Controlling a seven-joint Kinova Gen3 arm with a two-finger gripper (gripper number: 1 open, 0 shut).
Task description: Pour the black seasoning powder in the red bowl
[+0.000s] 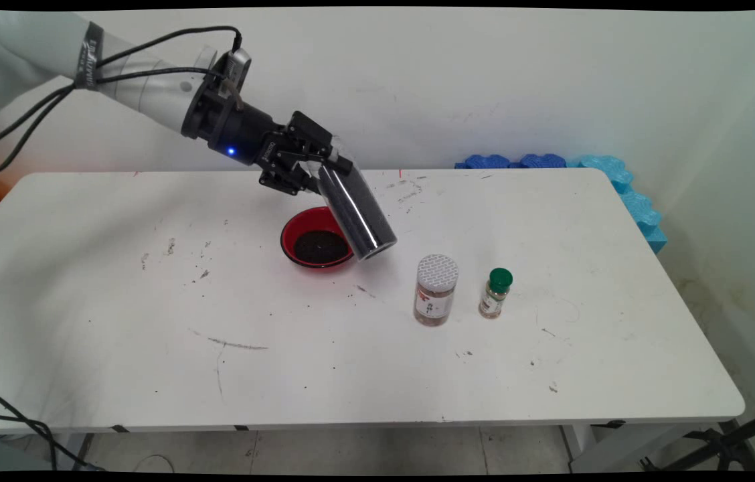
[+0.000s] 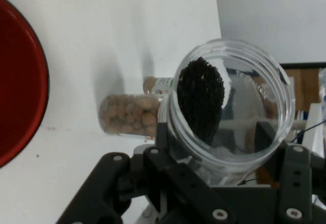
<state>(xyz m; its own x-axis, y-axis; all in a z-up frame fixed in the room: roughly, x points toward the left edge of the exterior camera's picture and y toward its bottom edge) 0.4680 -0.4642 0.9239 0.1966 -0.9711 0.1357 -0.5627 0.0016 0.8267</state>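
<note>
My gripper (image 1: 320, 171) is shut on a clear jar (image 1: 355, 213) of small black grains, held tilted with its closed bottom down and to the right, just above the right rim of a red bowl (image 1: 316, 239). A dark heap of the same grains lies in the bowl. In the hand view the jar (image 2: 232, 104) fills the middle with its open mouth toward the camera. Black grains cling to its inner left wall. The red bowl (image 2: 20, 81) shows at the left edge.
Right of the bowl stand a spice jar (image 1: 436, 290) with a white patterned lid and a smaller bottle (image 1: 496, 292) with a green cap. Blue foam pieces (image 1: 592, 181) lie along the table's far right edge. A brown-filled jar (image 2: 127, 114) lies behind the held jar in the hand view.
</note>
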